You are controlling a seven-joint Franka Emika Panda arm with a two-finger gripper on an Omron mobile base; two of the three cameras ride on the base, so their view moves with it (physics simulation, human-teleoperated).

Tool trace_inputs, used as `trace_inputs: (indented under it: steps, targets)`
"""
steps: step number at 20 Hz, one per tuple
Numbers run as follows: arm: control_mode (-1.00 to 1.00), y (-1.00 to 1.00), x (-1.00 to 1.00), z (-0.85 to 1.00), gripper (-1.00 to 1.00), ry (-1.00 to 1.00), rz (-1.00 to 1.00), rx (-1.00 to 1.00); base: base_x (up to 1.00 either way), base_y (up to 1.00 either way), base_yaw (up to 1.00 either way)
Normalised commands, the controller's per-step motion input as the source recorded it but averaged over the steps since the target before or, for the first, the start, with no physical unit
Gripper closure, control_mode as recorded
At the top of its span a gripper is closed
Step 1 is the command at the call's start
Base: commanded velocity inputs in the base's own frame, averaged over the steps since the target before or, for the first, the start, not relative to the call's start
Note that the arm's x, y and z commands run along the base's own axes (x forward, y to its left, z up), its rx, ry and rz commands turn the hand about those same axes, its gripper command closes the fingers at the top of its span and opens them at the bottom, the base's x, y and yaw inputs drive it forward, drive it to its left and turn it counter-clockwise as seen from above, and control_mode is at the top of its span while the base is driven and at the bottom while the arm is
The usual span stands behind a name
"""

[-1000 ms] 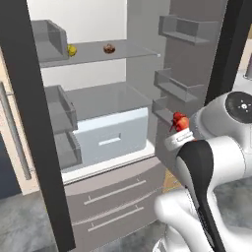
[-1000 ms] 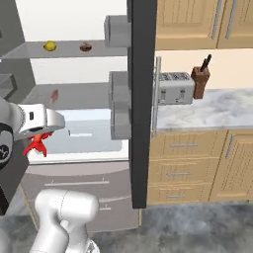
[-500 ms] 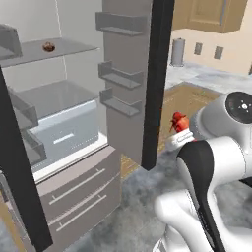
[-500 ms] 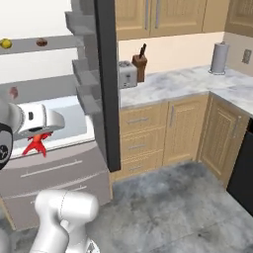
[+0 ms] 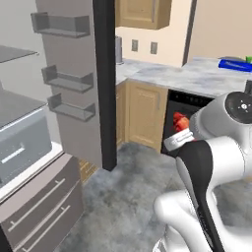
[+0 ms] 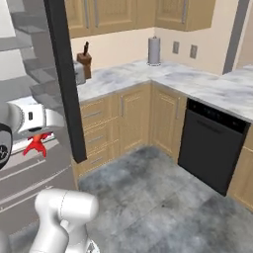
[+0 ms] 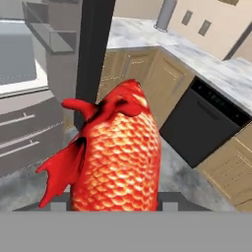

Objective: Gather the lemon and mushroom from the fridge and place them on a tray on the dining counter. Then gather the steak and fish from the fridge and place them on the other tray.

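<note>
Red fish [image 7: 115, 157], scaled, with fins flaring toward 9 o'clock, standing tail-up at the centre of the hand view. Its lower end sits in the claw [image 7: 113, 206], whose jaws are closed on it, part-way apart at the width of the body. In the left base view the fish [image 5: 180, 121] appears as a small red shape at the arm's tip, in front of the black dishwasher [image 5: 189, 118]; in the right base view it [image 6: 37, 143] hangs under the white hand at 9 o'clock.

Behind the fish, at 12 o'clock in the hand view, the dark edge of the open fridge [image 7: 93, 54] door. Door bins [image 5: 69, 81] line the inner face of that door in the left base view, with the grey bottom drawers [image 5: 42, 209] at 8 o'clock.

The blue tray [image 5: 236, 65] lies on a marble table [image 5: 197, 76] at 2 o'clock in the left base view, well apart from the fish.

On the worktop in the right base view: knife block [image 6: 85, 60] at 11 o'clock, paper towel roll [image 6: 154, 51] at 12 o'clock. Floor [image 6: 163, 202]: mottled grey.
</note>
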Motion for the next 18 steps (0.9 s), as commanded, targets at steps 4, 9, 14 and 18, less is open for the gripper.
trace_inputs:
  steps: [4,9,14,18]
  targets:
    - [1.00,0.00,0.00,0.00,1.00,0.00,0.00,0.00,-0.35,-0.37,-0.47]
    - [1.00,0.00,0.00,0.00,1.00,0.00,0.00,0.00,-0.17,-0.57,-0.44]
    - [1.00,0.00,0.00,0.00,1.00,0.00,0.00,0.00,0.03,-0.77,-0.35]
    - [1.00,0.00,0.00,0.00,1.00,0.00,0.00,0.00,0.29,-0.96,-0.23]
